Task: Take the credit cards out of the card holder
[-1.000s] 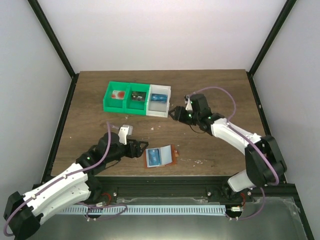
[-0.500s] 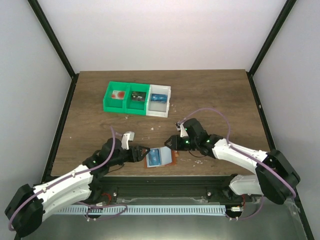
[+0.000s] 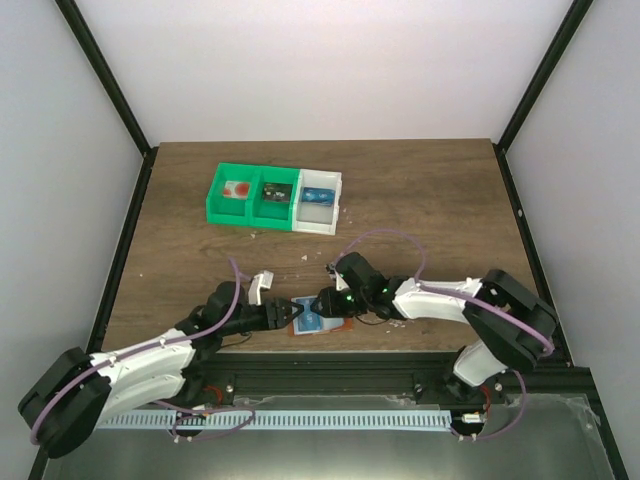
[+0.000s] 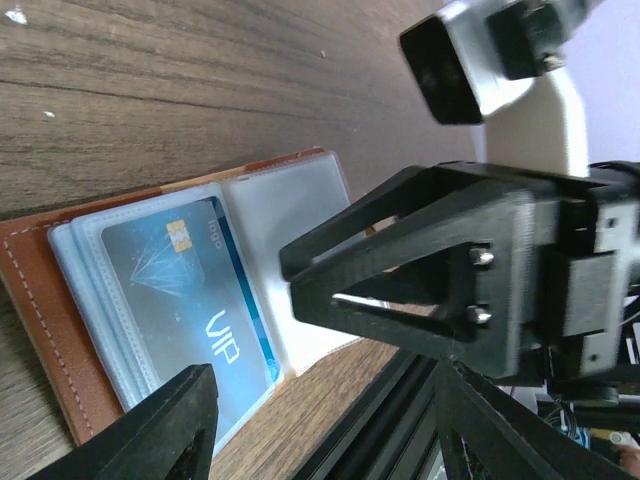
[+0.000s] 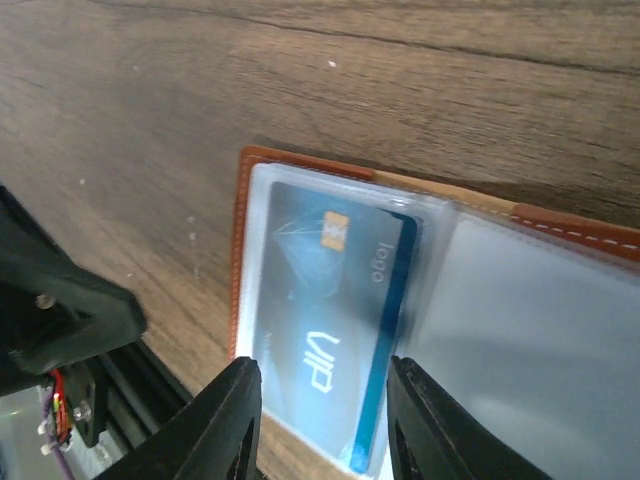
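Flanking the open card holder (image 4: 40,320) at the near edge of the tabletop (image 3: 420,190): left fingers (image 4: 170,430) wide, right fingers (image 5: 225,420) narrow, astride the blue credit card (image 5: 320,310). Risks dragging the unpinned holder along, or bending the card in its tight sleeve.

Wood table (image 3: 420,190): open card holder (image 5: 520,320), green bin (image 3: 245,214), white bin (image 3: 317,224).

I'm in a robot lab cell. White walls (image 3: 330,70) and black posts (image 3: 106,75) box in my wooden table (image 3: 420,190).
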You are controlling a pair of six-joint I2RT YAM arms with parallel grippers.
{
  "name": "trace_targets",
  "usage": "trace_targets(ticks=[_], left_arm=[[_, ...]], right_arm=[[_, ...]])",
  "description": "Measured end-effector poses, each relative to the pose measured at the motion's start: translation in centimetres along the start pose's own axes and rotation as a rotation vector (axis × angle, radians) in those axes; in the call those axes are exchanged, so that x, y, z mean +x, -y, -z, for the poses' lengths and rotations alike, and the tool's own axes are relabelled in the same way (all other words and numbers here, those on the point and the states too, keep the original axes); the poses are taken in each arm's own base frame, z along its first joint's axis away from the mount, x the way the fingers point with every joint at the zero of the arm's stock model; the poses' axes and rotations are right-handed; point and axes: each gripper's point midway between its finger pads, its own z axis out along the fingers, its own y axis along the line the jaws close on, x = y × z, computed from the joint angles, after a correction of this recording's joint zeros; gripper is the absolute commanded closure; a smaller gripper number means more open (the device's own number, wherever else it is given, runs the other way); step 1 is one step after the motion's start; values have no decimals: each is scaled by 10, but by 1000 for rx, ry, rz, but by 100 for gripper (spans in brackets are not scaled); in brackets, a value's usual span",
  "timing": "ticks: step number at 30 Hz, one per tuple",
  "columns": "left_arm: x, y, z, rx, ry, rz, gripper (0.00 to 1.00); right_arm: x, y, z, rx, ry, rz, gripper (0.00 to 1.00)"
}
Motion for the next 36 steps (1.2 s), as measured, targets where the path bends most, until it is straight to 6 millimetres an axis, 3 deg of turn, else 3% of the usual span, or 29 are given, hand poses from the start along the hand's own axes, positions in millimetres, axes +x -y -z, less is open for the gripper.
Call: trace_targets(ticks=[6, 16, 28, 36], left_arm=[[-3, 2, -1, 13, 9, -2, 53], [7, -22, -13, -59, -39, 8, 87], [16, -35, -25, -92, -103, 12, 96], [20, -40, -27, -105, -123, -4, 90]], right_arm=[[2, 8, -9, 15, -8, -16, 73], [9, 21, -18, 32, -16, -29, 79], [12, 20, -23, -13, -6, -38, 85], [13, 18, -24, -36, -5, -44, 86]])
